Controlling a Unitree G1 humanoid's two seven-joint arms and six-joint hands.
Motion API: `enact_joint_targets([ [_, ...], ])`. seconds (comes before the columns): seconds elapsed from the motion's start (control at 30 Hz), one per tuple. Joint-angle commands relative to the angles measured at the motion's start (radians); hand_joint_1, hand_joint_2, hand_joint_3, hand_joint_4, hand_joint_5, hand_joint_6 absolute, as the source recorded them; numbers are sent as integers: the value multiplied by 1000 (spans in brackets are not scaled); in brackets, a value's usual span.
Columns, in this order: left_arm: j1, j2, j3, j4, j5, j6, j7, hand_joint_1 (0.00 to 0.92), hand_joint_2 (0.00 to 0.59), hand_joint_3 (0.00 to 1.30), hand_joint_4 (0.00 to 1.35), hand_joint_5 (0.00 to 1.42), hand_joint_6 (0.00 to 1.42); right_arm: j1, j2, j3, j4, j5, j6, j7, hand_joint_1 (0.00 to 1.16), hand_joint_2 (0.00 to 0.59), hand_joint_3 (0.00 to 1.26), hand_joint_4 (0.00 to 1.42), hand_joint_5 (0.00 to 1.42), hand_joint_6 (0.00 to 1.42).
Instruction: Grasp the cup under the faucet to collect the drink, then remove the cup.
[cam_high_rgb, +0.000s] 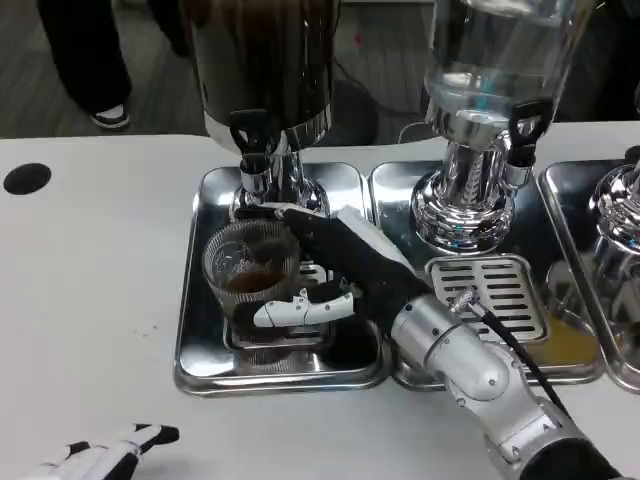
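I see my right hand (335, 262) wrapped around the cup (251, 270), fingers closed on its far and near sides, thumb across the front; the hand hides the cup's right wall and part of its base; the cup stands upright, mouth up, long axis vertical, on the left tray (200, 290) directly beneath the faucet (254, 150) of the dark dispenser (265, 60), a little brown drink in it; my left hand (105, 455) is cut off at the bottom edge, fingers apart, holding nothing; the dispenser tops are cropped.
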Motion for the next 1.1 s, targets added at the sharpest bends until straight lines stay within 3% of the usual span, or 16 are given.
enact_joint_targets([
  [0.03,3,-5,2,-7,-4,10,-13,9,92,292,221,269,176,-7,-1,-5,15,2,-26,-7,866,84,291,314,353,350],
  [0.63,-7,-5,9,-31,-5,24,-34,9,92,291,222,270,177,-4,-2,-20,47,2,-61,-33,883,94,417,436,488,481],
  [1.1,-22,-8,-12,-9,0,22,-31,9,93,291,222,279,178,45,-27,-53,-48,38,-88,-4,877,105,436,453,511,513],
])
